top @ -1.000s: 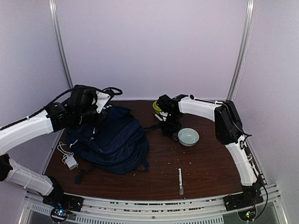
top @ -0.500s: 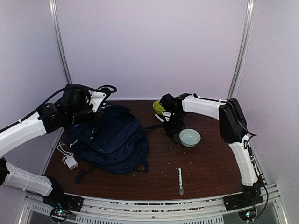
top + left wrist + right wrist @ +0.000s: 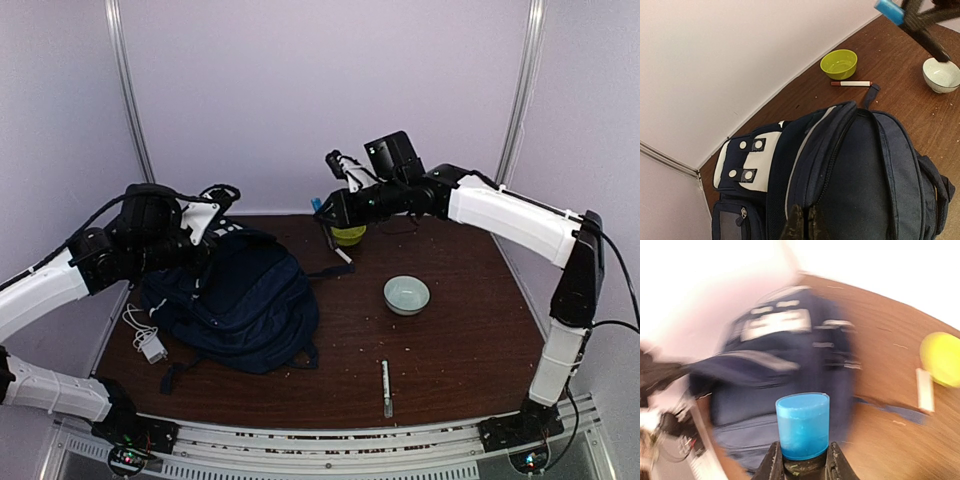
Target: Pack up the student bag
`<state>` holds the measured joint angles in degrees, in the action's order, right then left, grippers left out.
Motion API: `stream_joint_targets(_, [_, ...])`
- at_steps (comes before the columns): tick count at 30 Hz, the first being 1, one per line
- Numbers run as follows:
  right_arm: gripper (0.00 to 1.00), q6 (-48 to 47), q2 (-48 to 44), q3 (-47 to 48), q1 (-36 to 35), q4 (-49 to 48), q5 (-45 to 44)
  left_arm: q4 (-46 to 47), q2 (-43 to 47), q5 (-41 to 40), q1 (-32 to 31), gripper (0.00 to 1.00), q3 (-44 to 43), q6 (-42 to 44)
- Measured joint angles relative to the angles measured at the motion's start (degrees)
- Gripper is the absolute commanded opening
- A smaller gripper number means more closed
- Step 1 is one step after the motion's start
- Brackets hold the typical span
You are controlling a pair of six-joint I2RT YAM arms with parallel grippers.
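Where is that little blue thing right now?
In the top view, the blue-capped object is held up in the right claw above the table's far side, just over the yellow-green bowl, right of the student bag.

The student bag (image 3: 245, 300) is big, soft and dark blue, with thin white stripes and a white patch with round studs near its top. It lies slumped on the table (image 3: 440, 360), with dark straps trailing out. Its top edge is right at the left claw (image 3: 802, 225), whose tips are pressed together there. The bag lies well below the right claw (image 3: 802, 460).
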<state>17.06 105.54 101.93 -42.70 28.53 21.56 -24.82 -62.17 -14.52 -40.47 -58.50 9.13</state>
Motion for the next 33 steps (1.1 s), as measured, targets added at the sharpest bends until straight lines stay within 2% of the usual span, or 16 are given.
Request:
stream_joint_targets(4, [0.00,-3.7,-1.0,-4.2,-10.0,-10.9,5.8,0.0,0.0,0.8,0.0,0.00,0.0,0.0])
stream_joint_targets(8, [0.00,-9.7,0.9,-3.6,-17.0,-17.9,7.2,0.1,0.0,1.5,0.0,0.00,-0.2,0.0])
stream_joint_targets(12, [0.00,-20.1,5.6,0.7,-16.3,-20.6,3.0,-0.2,0.3,1.8,0.2,0.00,-0.7,-0.2])
stream_joint_targets(19, [0.00,-46.5,14.7,7.4,-14.3,-18.9,-6.5,-1.9,0.7,1.4,0.5,0.00,-1.2,-1.1])
stream_joint_targets(22, [0.00,-56.1,15.1,5.0,-15.6,-19.8,-10.1,-1.9,0.8,1.4,0.5,0.00,-1.2,-1.1])
stream_joint_targets(27, [0.00,-70.8,15.2,-3.5,-18.8,-30.1,-16.7,-2.1,0.8,1.9,0.5,0.00,-1.3,-1.1])
stream_joint_targets(29, [0.13,-75.0,15.6,-6.1,-19.7,-36.3,-18.7,-2.2,0.8,2.2,0.5,0.00,-1.4,-1.1])
stream_joint_targets(33, [0.49,-81.5,18.0,-10.2,-20.8,-51.0,-22.3,-2.3,0.8,2.6,0.5,0.00,-1.5,-1.2])
